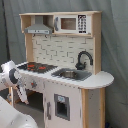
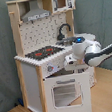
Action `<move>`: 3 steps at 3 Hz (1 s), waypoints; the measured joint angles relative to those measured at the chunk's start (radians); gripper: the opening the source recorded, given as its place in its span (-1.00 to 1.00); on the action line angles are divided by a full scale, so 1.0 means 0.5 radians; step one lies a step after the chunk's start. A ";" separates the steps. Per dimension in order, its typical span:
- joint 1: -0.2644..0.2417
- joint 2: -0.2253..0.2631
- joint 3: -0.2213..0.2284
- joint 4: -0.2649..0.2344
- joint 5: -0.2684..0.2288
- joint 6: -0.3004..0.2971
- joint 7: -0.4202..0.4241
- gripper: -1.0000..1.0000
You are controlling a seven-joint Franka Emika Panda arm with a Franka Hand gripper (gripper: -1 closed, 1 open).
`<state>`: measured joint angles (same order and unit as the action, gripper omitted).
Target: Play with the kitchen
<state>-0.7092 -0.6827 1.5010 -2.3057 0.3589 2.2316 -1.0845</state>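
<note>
Grey backdrop behind the kitchen (image 1: 62, 65), sink (image 1: 71, 74) bare.

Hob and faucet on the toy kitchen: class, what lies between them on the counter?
The sink lies between the hob and the black faucet, sunk into the kitchen counter. The first exterior view shows this most clearly.

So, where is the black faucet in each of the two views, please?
First exterior view: the black faucet stands right of centre, behind the sink, below the microwave.
Second exterior view: the black faucet stands just right of centre in the upper third, above the robot arm's wrist.
Shared landmark: the black-red hob, to the faucet's left in both exterior views.
</note>
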 joint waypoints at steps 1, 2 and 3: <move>-0.007 0.006 0.010 0.000 0.000 0.009 0.000 -1.00; -0.119 0.067 0.139 0.000 0.006 0.106 0.000 -1.00; -0.233 0.099 0.259 0.000 0.059 0.204 0.001 -1.00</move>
<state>-0.8258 -0.6333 1.6305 -2.3058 0.3884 2.3336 -1.0840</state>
